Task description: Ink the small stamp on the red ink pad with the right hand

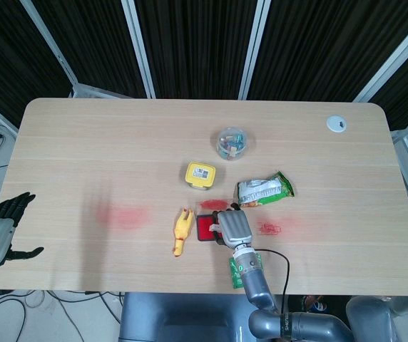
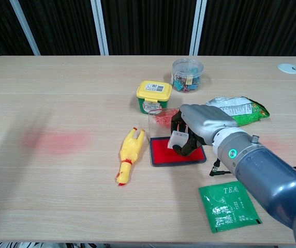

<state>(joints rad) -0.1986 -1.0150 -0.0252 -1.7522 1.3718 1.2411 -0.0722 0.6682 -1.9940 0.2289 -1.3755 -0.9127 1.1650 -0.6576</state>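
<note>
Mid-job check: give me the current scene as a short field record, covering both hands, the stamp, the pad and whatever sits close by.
right hand: holds the small stamp, over the pad
red ink pad: open, clear lid raised behind
stamp contact with pad: cannot tell
left hand: over the table's left edge, fingers apart, holds nothing
rubber chicken: lying left of pad
tea sachet: flat, near front edge
yellow-lidded tub: behind pad
</note>
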